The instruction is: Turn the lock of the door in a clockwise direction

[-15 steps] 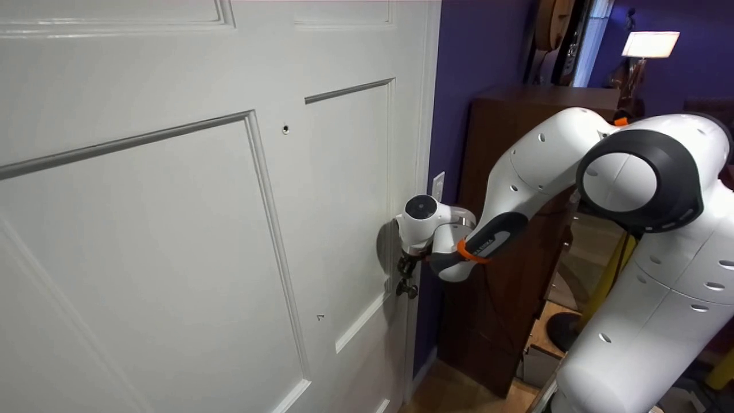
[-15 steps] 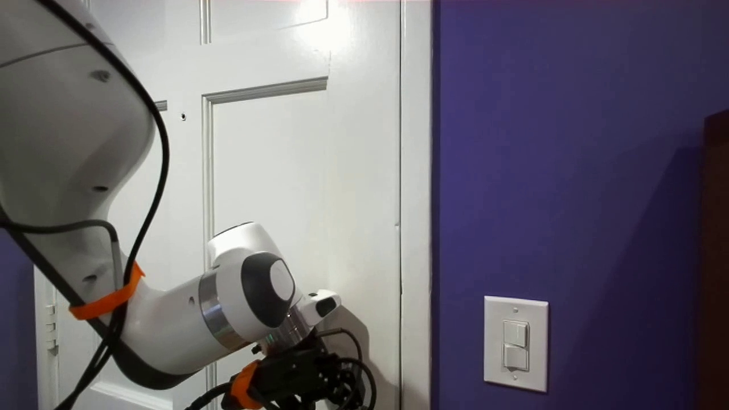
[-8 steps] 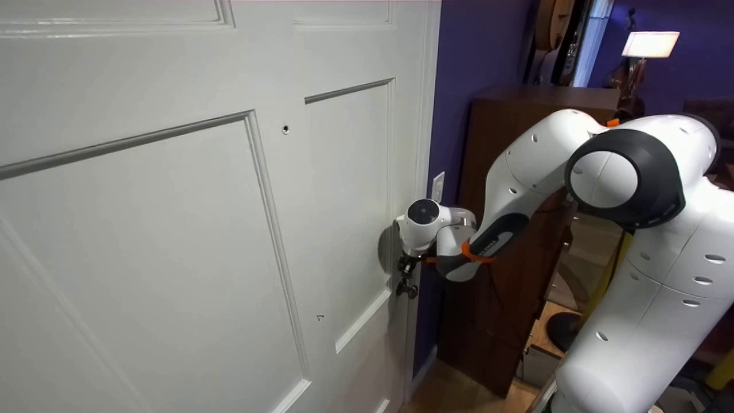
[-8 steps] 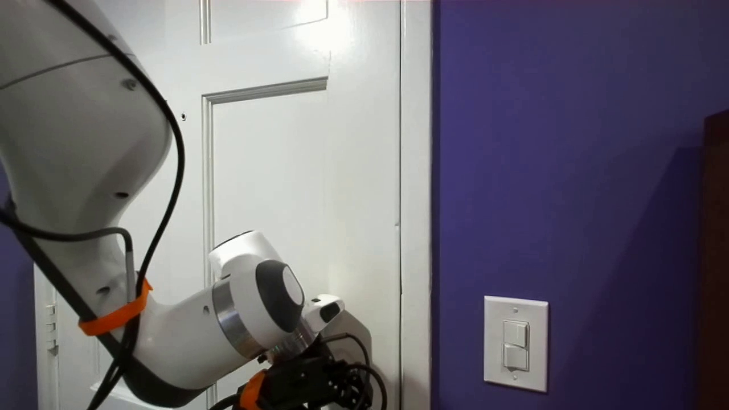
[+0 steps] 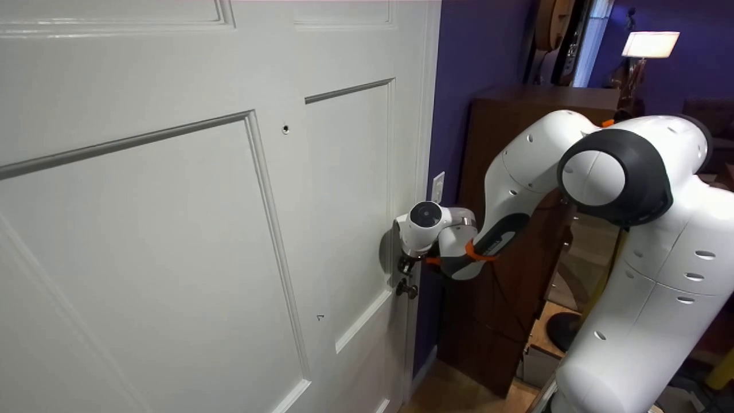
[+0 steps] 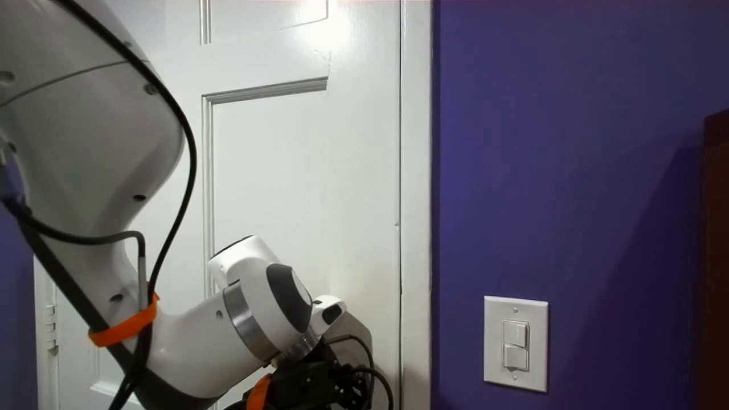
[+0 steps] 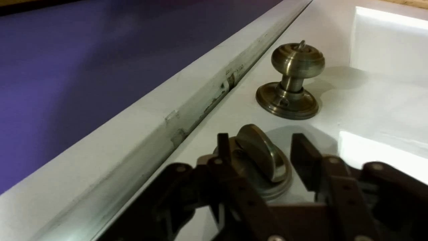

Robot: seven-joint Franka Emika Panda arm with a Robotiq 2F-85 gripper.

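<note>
The lock (image 7: 257,152) is a bronze-grey oval thumb-turn on a round base on the white panelled door (image 5: 172,241). In the wrist view its blade tilts from upper left to lower right. My gripper (image 7: 262,150) is open, with one dark fingertip to each side of the blade and a gap visible at the right finger; whether the left finger touches the lock cannot be told. In an exterior view the gripper (image 5: 407,265) is close to the door's edge and covers the lock. In an exterior view the white door (image 6: 267,171) shows, with the fingertips and lock out of view.
A round bronze door knob (image 7: 297,63) stands out close beside the lock; it also shows just below the gripper in an exterior view (image 5: 407,289). The door frame (image 7: 160,117) and purple wall (image 6: 569,171) adjoin. A light switch (image 6: 515,344) and brown cabinet (image 5: 499,229) are nearby.
The upper arm has swung toward the door in the exterior views. The wrist and gripper have sunk slightly, toward the knob, and shifted a little right.
</note>
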